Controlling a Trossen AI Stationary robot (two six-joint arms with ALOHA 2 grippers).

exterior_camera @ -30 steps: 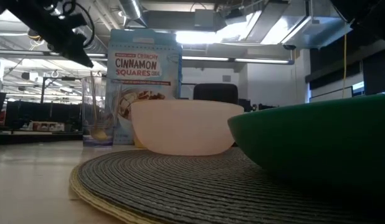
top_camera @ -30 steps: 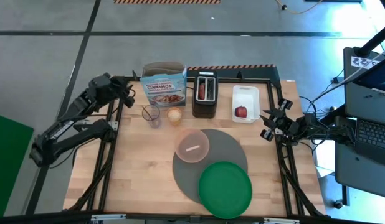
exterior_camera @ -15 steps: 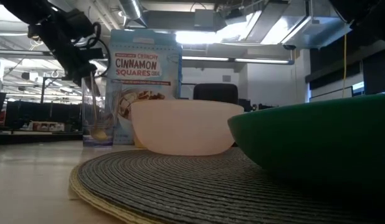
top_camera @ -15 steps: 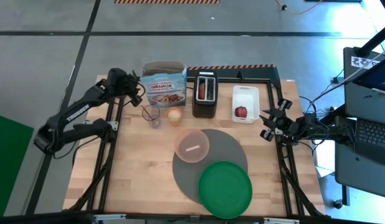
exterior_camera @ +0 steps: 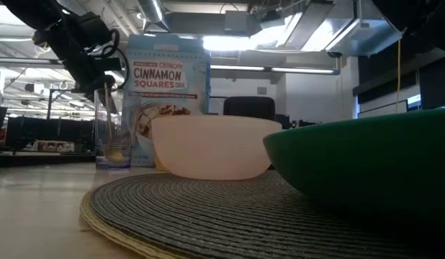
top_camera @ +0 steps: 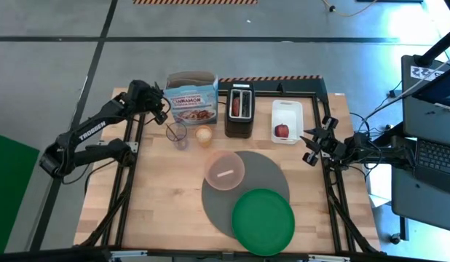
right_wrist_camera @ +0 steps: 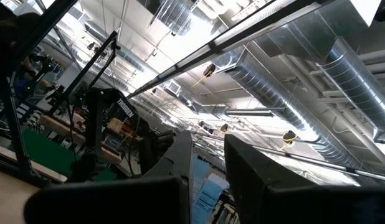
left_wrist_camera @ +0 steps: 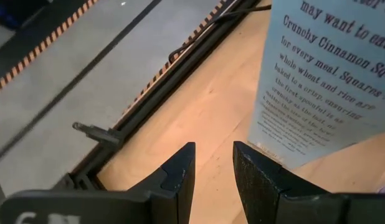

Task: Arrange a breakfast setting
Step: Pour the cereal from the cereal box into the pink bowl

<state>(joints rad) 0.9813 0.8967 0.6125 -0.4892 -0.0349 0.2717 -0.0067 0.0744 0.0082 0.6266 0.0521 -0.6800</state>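
Observation:
A grey placemat [top_camera: 247,191] lies on the table. Its far left part carries a pinkish bowl [top_camera: 225,170] [exterior_camera: 212,147], with a small pale thing inside that I cannot make out as the spoon. A green plate [top_camera: 263,220] rests on the mat's near right part. A small orange cup stands on the wood beside a glass [top_camera: 176,134]. The apple [top_camera: 282,131] sits in a white tray [top_camera: 287,109]. My left gripper [top_camera: 162,113] [left_wrist_camera: 214,149] hangs narrowly open above the table, beside the cereal box [top_camera: 192,98], holding nothing. My right gripper [top_camera: 307,147] [right_wrist_camera: 208,140] waits at the right edge, narrowly open, tipped up.
A black toaster [top_camera: 239,109] stands at the far edge between the cereal box and the tray. The glass [exterior_camera: 111,129] stands just below and beside my left gripper [exterior_camera: 107,70]. Bare wood lies on the table's left and near-left part.
My left gripper has swung from over the table's far left corner toward the right, up to the cereal box and the glass, sinking and tipping further down as it went. For the last half second it has kept still.

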